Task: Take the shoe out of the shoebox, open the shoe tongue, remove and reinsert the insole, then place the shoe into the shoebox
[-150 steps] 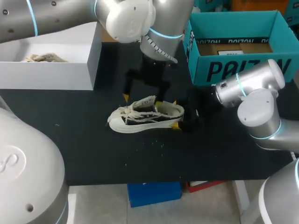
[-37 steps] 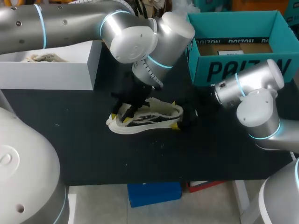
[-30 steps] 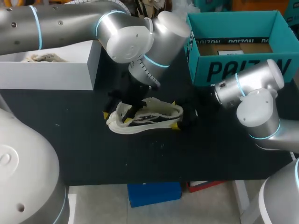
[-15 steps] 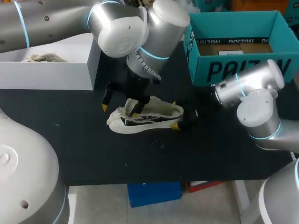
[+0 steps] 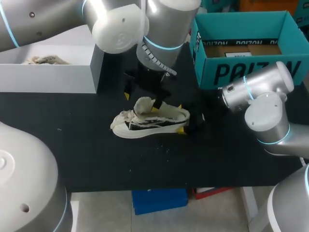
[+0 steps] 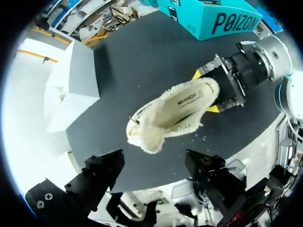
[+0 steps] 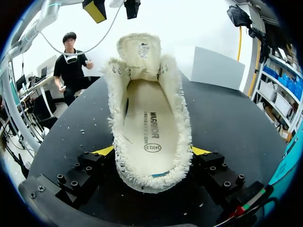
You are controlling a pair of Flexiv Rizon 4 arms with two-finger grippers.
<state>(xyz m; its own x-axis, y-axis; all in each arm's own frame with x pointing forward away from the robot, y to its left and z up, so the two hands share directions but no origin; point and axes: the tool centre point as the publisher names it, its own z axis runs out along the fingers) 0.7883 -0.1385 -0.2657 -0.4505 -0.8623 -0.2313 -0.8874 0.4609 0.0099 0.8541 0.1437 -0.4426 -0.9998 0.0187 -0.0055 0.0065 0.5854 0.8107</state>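
Shoe (image 5: 150,120): lay on the table, outside the box (image 5: 251,72).
Tongue (image 7: 138,49): lifted open.
Insole (image 7: 149,127): inside; we judged it probably not yet pulled.
Right gripper (image 7: 151,151): pinched the heel.
Left gripper (image 5: 141,98): spread, empty, above the shoe.

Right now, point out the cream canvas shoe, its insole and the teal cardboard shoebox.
cream canvas shoe (image 5: 150,125): head view, side wall.
insole (image 7: 149,123): right wrist view, printed middle.
teal cardboard shoebox (image 5: 217,72): head view, front wall.
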